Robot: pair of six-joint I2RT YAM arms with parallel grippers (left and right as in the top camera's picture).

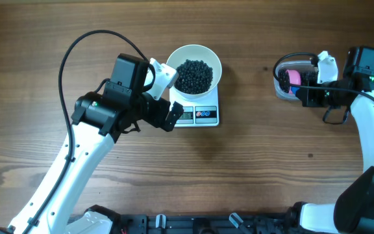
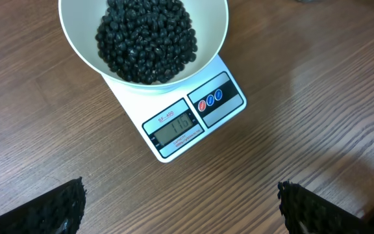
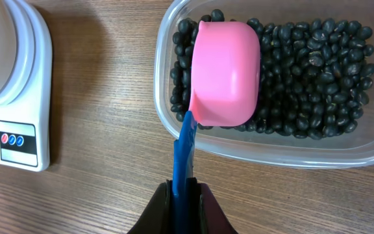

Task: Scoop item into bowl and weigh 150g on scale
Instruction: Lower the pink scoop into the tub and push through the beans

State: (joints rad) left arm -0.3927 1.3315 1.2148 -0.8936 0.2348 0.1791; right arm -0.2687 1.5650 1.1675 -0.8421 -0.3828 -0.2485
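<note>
White scale [image 2: 193,117], "SF-400" label

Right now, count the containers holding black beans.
2. The white bowl sits on the scale; the clear tub lies to its right, pink scoop inside. None seem hidden.

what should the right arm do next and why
Probably turn the pink scoop over and dig into the beans in the tub: the right gripper grips its handle, it lies cup-down, and the scale seems to read under target.
</note>
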